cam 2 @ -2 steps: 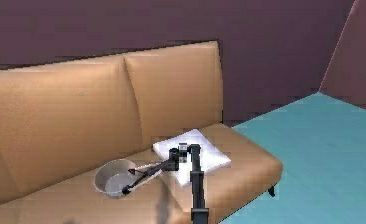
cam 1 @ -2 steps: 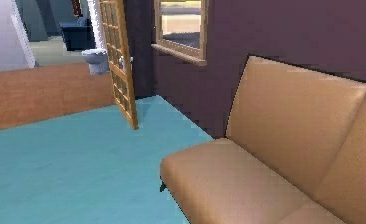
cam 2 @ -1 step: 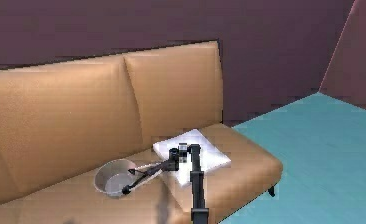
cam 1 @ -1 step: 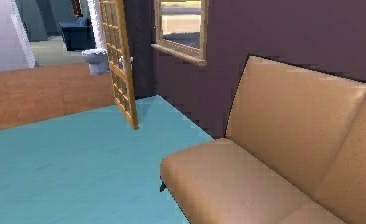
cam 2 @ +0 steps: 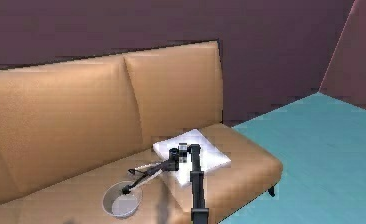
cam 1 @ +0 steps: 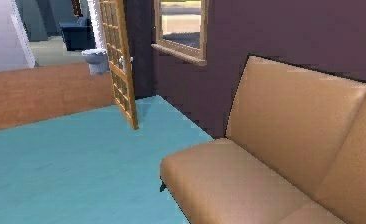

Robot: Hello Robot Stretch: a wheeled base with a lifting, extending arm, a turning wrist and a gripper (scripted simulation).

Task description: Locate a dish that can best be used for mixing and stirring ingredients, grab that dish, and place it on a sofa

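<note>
Reaching over the sofa [cam 2: 81, 105], the arm has its tool [cam 2: 137, 177] by the grey bowl [cam 2: 121, 204] over the seat, near a white cushion [cam 2: 203, 148], likely for placing; the tool's spread and hold cannot be told.

Sofa [cam 2: 81, 110] cut off at arm side view's left, bottom edges; at forward view's right, bottom. My arm [cam 2: 197, 188] hides part of white pad [cam 2: 209, 148] on seat. Grey bowl [cam 2: 122, 204] lies at my gripper [cam 2: 141, 175]: cannot tell whether I hold anything. Framed pane [cam 1: 181, 30] cut by top edge. White toilet [cam 1: 95, 60] behind far door [cam 1: 116, 60] half hidden.
</note>
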